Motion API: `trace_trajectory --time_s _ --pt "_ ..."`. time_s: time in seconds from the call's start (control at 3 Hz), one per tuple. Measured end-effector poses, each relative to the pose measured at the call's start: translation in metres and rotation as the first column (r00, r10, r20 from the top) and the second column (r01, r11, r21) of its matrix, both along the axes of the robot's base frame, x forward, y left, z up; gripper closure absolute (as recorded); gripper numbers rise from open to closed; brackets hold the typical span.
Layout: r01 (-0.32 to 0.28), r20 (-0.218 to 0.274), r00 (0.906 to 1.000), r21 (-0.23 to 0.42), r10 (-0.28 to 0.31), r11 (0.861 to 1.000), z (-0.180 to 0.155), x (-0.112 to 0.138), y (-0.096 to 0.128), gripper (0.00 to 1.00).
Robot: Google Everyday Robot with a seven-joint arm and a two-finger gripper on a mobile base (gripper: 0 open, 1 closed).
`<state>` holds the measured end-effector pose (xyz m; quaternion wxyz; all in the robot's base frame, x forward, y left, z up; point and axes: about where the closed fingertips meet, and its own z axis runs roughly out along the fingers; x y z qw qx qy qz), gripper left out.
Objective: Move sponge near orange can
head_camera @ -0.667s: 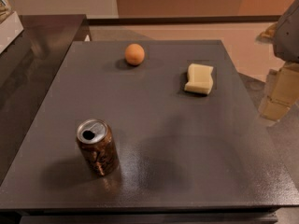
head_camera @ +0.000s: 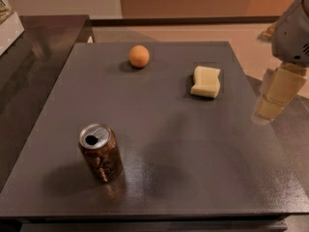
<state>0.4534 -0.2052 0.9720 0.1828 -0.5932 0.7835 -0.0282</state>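
The pale yellow sponge lies flat on the dark grey table, at the back right. The brownish-orange can stands upright at the front left, its silver top open. My gripper hangs at the right edge of the view, over the table's right edge. It is to the right of the sponge and a little nearer the camera, apart from it, and it holds nothing that I can see.
A round orange fruit sits at the back of the table, left of the sponge. A dark counter runs along the left side. Tan floor lies behind and to the right of the table.
My gripper has shifted slightly to the left, toward the table. The sponge, the can and the fruit have not moved.
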Motion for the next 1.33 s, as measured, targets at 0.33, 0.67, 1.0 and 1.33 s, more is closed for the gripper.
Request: trace_trajectory --time_s 0.33,0.67,1.0,1.33 --pt "0.044 0.022 0.9987 0.073 -0.046 0.996 -0.013 0.032 0.008 0.0" --pt "0.084 0.027 0.9957 0.134 -0.089 0.987 -0.031 0.064 0.011 0.0" --pt "0.119 0.021 0.992 0.181 -0.125 0.976 -0.048 0.093 0.011 0.0" --pt "0.133 0.0 0.9906 0.233 -0.136 0.963 -0.07 0.116 0.017 0.0"
